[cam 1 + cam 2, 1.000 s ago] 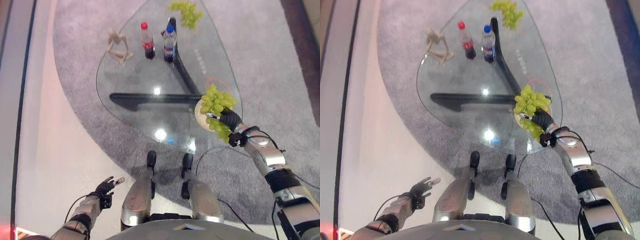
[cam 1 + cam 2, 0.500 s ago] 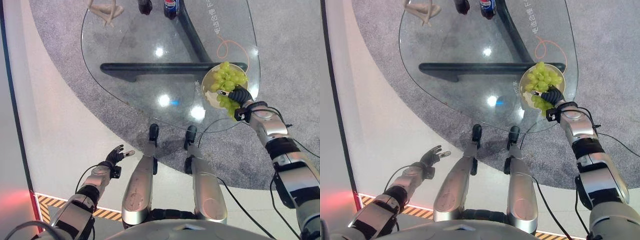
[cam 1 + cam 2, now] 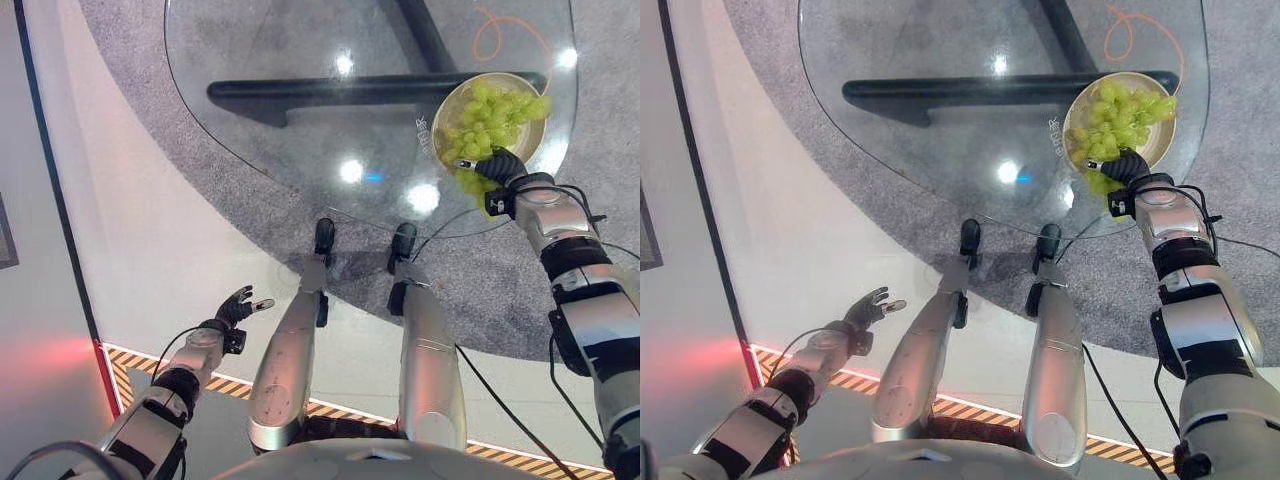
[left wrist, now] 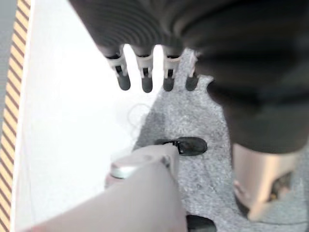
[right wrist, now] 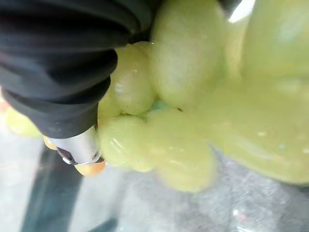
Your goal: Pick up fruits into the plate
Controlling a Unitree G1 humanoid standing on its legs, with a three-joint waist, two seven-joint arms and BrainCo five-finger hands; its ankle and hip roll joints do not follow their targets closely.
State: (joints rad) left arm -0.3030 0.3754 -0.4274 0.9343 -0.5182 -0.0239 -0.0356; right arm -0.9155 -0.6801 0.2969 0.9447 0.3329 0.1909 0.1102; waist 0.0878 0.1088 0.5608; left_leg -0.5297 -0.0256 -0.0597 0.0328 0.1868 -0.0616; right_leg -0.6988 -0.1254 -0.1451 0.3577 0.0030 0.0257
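Grapes (image 3: 487,112): green bunch, lying in the plate (image 3: 443,102) at the near right edge of the glass tabletop (image 3: 280,150), part spilling over the rim. Likely light, soft, easily crushed or shed; best taken loosely round the cluster or by the stem.
Right hand (image 3: 1124,166): arm stretched forward, hand at the bunch's near side, pressed against grapes; finger state cannot be told.
Left hand (image 3: 235,308): high over the floor, fingers straight, apart, holding nothing.
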